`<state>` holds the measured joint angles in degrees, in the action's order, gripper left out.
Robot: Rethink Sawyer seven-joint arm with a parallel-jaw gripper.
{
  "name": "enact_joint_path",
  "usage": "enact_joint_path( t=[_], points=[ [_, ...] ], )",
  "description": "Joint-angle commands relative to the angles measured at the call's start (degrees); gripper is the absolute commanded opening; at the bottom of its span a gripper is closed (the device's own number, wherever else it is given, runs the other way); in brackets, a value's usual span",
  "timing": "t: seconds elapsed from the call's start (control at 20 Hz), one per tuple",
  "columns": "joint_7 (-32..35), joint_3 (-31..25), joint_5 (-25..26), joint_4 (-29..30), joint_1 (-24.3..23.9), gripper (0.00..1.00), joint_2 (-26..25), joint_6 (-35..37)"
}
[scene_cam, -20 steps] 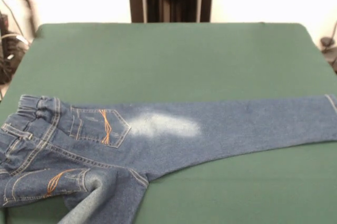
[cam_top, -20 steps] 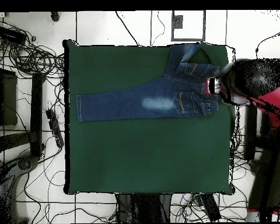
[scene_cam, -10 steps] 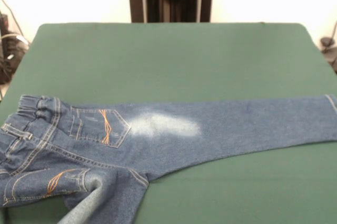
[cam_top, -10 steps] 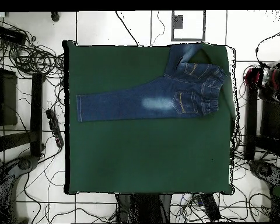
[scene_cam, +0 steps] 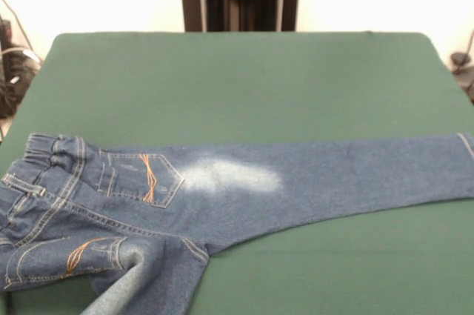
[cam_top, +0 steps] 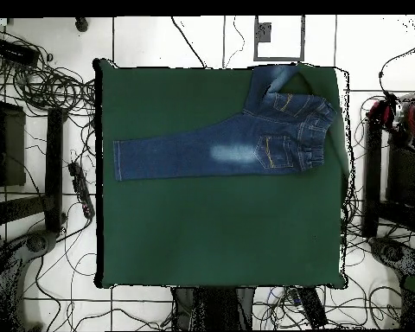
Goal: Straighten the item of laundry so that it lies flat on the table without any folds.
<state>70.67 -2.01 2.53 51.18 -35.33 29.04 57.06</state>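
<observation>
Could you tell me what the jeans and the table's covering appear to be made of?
The jeans look like blue denim: a woven, matte cloth with orange stitching on the back pockets and a faded pale patch. The table seems covered in dark green felt-like fabric, matte and even; what lies beneath cannot be seen.

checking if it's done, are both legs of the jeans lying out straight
No: one leg of the jeans lies straight, the other bends toward the table edge.
</observation>
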Motion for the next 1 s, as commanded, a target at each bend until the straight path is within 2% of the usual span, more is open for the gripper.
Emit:
enact_joint_path(
  t=[0.05,0.15,0.3,0.6,0.7,0.75,0.85,1.0],
  points=[
    [-6.23,-7.27,3.26,6.05,2.06,1.0,-5.46,-3.71],
    [-3.73,-6.09,3.91,7.2,2.21,1.0,-5.73,-6.05],
    [4.64,-3.68,3.73,11.25,3.33,1.0,-5.01,-10.71],
    [18.81,-1.97,0.4,20.42,3.6,1.0,-1.72,-23.85],
    [17.56,-4.07,-1.02,22.68,1.86,1.0,0.02,-28.04],
    [17.03,-4.31,-1.42,22.2,1.7,1.0,-0.36,-27.95],
    [18.0,-0.78,-0.19,17.64,4.11,1.0,-3.39,-27.32],
    [17.7,-0.33,-1.73,13.05,4.59,1.0,-8.06,-25.71]
  ],
)
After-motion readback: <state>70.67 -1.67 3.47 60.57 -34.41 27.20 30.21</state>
